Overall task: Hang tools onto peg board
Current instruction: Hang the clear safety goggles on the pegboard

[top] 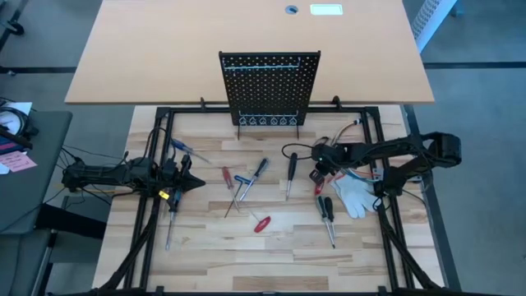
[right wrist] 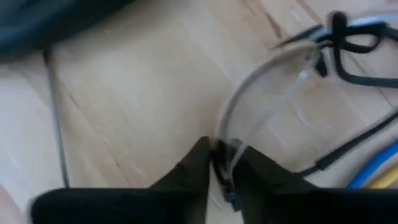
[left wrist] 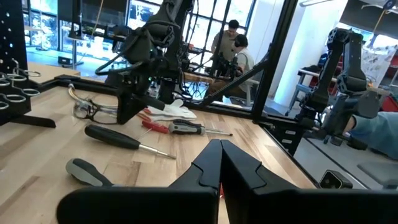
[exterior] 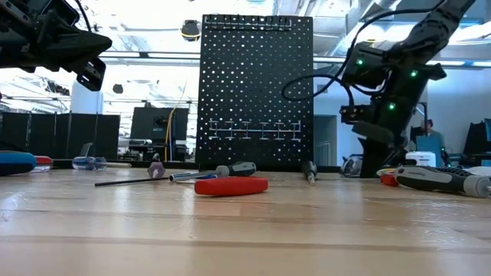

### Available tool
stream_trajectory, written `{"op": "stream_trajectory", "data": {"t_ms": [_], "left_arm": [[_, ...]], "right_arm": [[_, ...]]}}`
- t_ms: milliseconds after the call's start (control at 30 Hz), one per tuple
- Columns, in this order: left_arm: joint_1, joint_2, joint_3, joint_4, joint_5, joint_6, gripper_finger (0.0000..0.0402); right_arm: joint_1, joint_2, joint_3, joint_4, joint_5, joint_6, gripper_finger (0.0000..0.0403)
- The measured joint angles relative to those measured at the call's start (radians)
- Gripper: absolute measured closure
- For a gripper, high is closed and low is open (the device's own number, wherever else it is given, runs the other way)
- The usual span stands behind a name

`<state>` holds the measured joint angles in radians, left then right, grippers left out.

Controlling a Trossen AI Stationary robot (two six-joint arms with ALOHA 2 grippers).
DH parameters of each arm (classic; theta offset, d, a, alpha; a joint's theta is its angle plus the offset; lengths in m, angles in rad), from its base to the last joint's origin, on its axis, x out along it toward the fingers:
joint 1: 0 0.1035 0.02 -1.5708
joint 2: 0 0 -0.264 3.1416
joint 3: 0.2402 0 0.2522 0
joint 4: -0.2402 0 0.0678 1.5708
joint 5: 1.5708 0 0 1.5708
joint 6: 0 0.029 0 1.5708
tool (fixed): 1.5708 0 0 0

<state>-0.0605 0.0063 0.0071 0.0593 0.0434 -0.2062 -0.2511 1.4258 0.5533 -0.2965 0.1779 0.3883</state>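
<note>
The black peg board stands upright at the table's far edge, a row of hooks low on its face. Several screwdrivers lie flat on the wood: a black one, a blue one, a red one, and two black ones. My right gripper points steeply down at the right, shut on clear safety glasses. My left gripper hovers shut and level at the left, holding nothing. My right gripper pinches the glasses' thin grey frame between its two fingertips. It comes from above, slanting down. The frame curves away from the fingers over the wood, and in the left wrist view the glasses rest low on the table.
A white glove and red-handled pliers lie just near of my right gripper, with loose cables beside them. A black frame borders the work surface. People sit in the room beyond.
</note>
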Motion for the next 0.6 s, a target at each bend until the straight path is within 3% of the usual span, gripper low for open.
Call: {"op": "stream_trajectory", "data": {"t_ms": [100, 300, 433, 600], "left_arm": [[0.0, 0.0, 0.0, 0.0, 0.0, 0.0, 0.0402], [0.0, 0.0, 0.0, 0.0, 0.0, 0.0, 0.0402], [0.0, 0.0, 0.0, 0.001, 0.0, -0.007, 0.0401], [0.0, 0.0, 0.0, 0.004, 0.0, -0.006, 0.0402]], "right_arm": [[0.047, 0.001, 0.01, -0.018, 0.029, -0.028, 0.0388], [0.228, 0.004, 0.156, -0.232, 0.145, -0.037, 0.0396], [0.366, 0.004, 0.301, -0.414, 0.336, 0.001, 0.0398], [0.49, 0.003, 0.46, -0.423, 0.631, -0.099, 0.0399]]}}
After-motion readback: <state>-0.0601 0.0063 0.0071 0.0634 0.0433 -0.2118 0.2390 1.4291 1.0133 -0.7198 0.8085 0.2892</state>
